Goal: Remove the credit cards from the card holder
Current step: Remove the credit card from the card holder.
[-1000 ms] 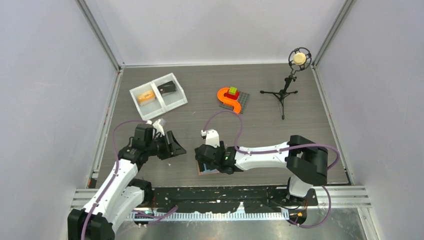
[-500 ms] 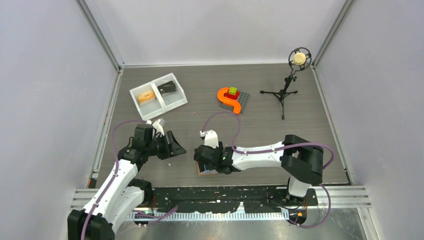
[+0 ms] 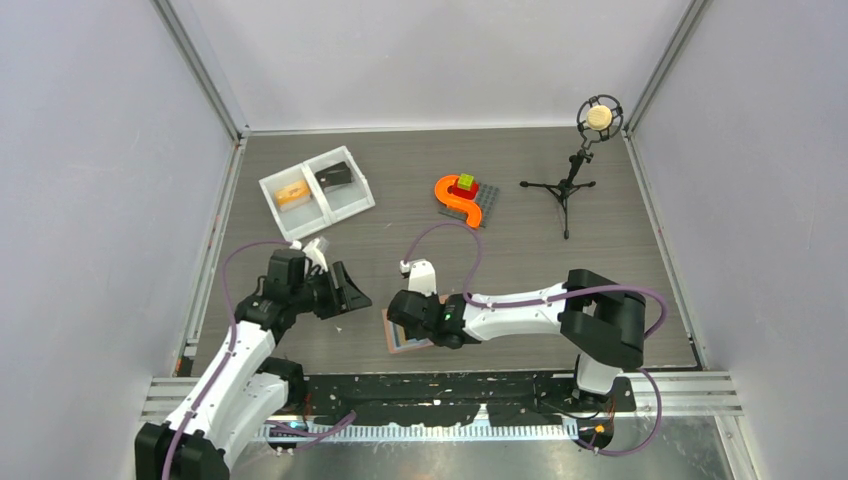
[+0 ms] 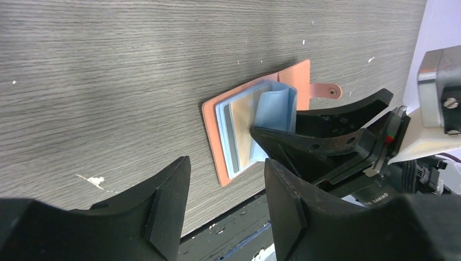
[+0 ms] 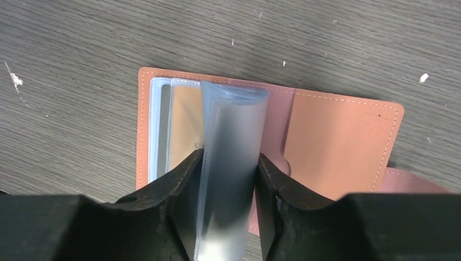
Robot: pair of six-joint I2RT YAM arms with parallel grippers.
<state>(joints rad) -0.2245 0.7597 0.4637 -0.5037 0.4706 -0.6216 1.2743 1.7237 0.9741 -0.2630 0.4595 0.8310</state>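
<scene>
Near the table's front edge, left of its middle, the card holder (image 5: 337,141) lies spread open. The right gripper (image 5: 228,157) is clamped on a bowed blue pocket (image 5: 231,114), not on the cards (image 5: 185,125), which look tucked in the flat pockets beside it. A pull from this hold would likely drag or lift the whole holder, since the left gripper (image 4: 225,166) hangs apart and empty, pinning nothing.

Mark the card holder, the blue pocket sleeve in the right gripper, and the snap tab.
card holder (image 5: 342,147), right wrist view, bare salmon right flap.
pocket sleeve (image 5: 234,122), right wrist view, its looped upper part.
snap tab (image 4: 325,90), left wrist view, middle of the pink strap.
</scene>
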